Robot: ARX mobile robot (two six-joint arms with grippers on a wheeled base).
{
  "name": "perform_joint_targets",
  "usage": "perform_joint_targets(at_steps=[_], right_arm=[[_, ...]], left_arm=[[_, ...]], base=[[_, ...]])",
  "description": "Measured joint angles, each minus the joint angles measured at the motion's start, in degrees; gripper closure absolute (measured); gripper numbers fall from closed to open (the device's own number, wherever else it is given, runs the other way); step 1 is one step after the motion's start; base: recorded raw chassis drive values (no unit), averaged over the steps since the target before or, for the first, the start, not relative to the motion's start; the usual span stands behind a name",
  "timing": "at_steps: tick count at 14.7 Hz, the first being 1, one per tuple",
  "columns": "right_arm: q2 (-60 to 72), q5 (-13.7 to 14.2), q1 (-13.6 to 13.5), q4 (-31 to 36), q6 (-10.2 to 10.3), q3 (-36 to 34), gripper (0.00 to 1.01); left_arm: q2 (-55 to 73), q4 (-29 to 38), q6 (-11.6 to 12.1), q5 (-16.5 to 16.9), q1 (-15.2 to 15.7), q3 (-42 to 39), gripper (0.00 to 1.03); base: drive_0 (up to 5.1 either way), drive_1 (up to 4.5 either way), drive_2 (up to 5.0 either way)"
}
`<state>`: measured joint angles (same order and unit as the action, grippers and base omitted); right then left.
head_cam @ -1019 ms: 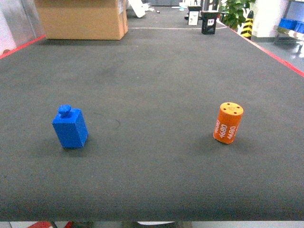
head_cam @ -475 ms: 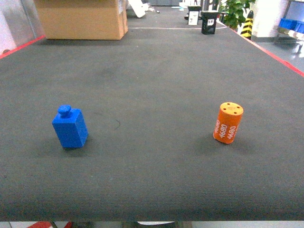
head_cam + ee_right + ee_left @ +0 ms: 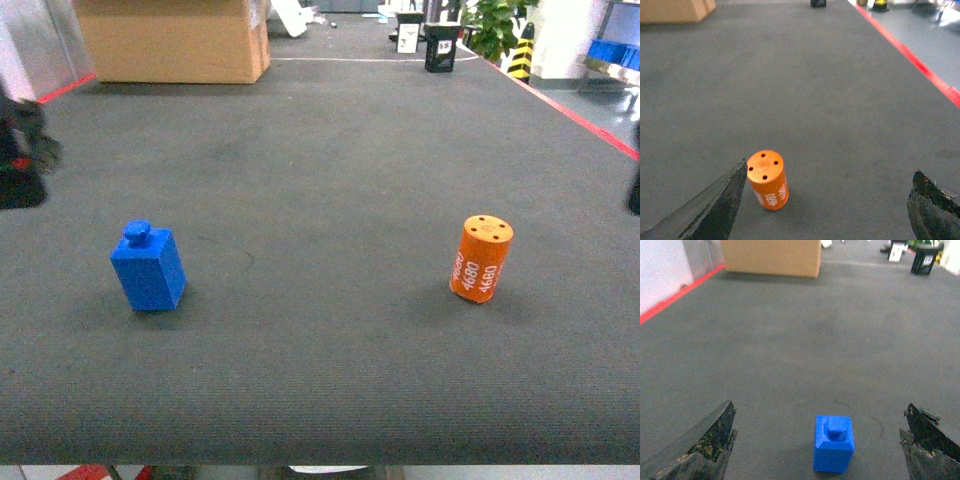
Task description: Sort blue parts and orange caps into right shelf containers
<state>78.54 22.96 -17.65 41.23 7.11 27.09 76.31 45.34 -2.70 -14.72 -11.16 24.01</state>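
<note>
The blue part stands ahead of the wide-spread, empty left end effector; the orange cap stands at 3 o'clock, before the equally gaping right end effector.

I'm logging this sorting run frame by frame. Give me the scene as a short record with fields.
surface: dark grey mat
blue part: blue block with knob, upright, left side
orange part: orange cap marked 4680, upright, right side
left gripper: open, blue block ahead of its fingers, untouched
right gripper: open, cap near its left finger
background: cardboard box
</note>
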Motion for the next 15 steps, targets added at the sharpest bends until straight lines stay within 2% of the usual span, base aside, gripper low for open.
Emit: perform_joint_targets(at_steps=[2,7,8,9,11,13,15], right_arm=[[12.7,-1.7,-1.2,-1.6,1.0,7.2,0.03],[23.3,-3.1,-1.8,-4.2,1.1,16.7,0.03],[24.0,-3.5,-1.8,-4.7,1.7,17.5,0.03],[24.5,-4.5,-1.8,-5.6,2.7,18.1,0.03],[25.6,-6.4,-1.8,-6.9,6.1,19.4,0.03],[26.8,-6.6,-1.8,-7.3,8.8,20.0,0.03],[27.3,-6.6,-1.8,-7.7,9.6,20.2,0.03]], left_arm=[[11.7,-1.1,-0.3,1.3,-1.3,6.4,0.05],[22.2,-0.7,-1.6,3.0,-1.6,13.7,0.05],[23.2,-0.7,-1.8,3.2,-1.4,14.3,0.05],[24.3,-0.7,-1.9,3.4,-1.4,15.1,0.05],[25.4,-0.5,-1.9,3.5,-1.0,16.3,0.05],[26.9,-0.2,-1.8,3.8,-1.0,16.6,0.05],[28.3,-0.2,-1.8,3.8,-1.0,17.2,0.05]], base=[[0.0,0.0,0.0],[0.0,0.0,0.0],[0.0,0.0,0.0],[0.0,0.0,0.0],[0.0,0.0,0.0],[0.0,0.0,0.0],[0.0,0.0,0.0]])
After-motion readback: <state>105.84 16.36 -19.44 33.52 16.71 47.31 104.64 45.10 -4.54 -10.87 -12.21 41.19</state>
